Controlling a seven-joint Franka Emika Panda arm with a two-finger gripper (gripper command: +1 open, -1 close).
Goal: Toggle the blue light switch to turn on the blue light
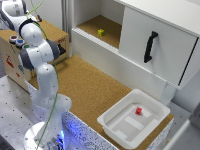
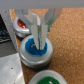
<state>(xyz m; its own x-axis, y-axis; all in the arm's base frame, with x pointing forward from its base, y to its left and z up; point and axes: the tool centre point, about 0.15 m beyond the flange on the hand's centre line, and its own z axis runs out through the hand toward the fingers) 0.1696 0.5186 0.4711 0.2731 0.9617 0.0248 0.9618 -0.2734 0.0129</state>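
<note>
Beneath hand (image 2: 39, 40), blue light switch (image 2: 36, 51), touching

Even, bright room light, shadows soft. Both pictures look blurry and coarse. The wrist view is softest up close.

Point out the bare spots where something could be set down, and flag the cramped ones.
Free: the cork worktop between the arm and the white bin, and the shelf around the yellow block. Crowded: the wooden box top, where the gripper sits on the blue light, flanked by the red cap and a green cap.
</note>
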